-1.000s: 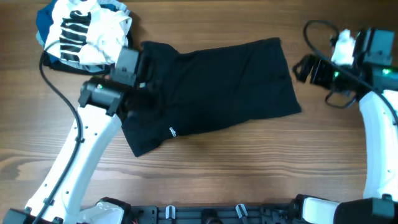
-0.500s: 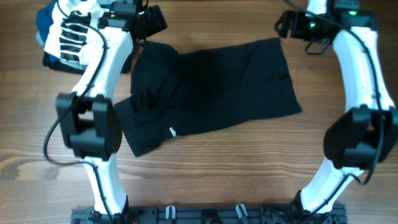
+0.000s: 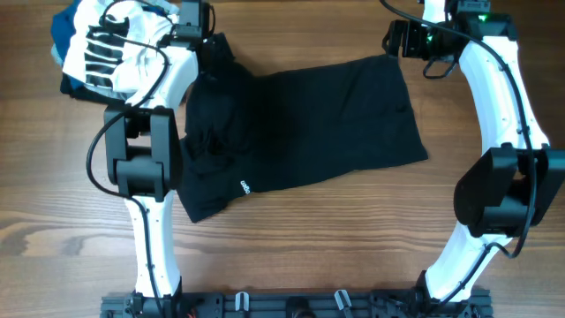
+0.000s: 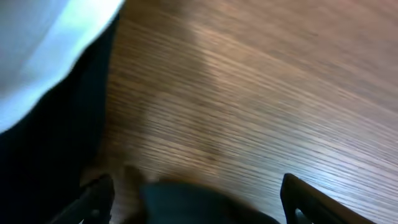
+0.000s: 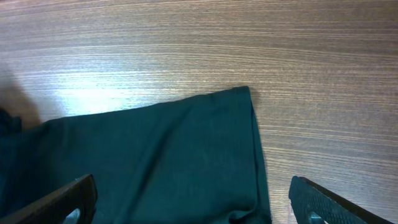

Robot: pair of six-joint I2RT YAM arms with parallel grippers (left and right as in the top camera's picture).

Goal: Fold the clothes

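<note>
Left hand [image 4: 196, 196] shifted forward, right hand [image 5: 196, 202] still above clothes [image 3: 300, 124] corner

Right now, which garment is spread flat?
The black garment, spread across mid-table. The white striped garment and the blue clothing sit bunched in the corner pile.

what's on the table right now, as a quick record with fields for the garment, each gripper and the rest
garment: large black soft-fabric garment, spread on the wooden table, rumpled at its left end
left gripper: open, by the garment's far left corner, view blurred
right gripper: open, over the garment's far right corner, gripping nothing
rest: white garment with black stripes lying on blue folded clothing, far left of table
</note>
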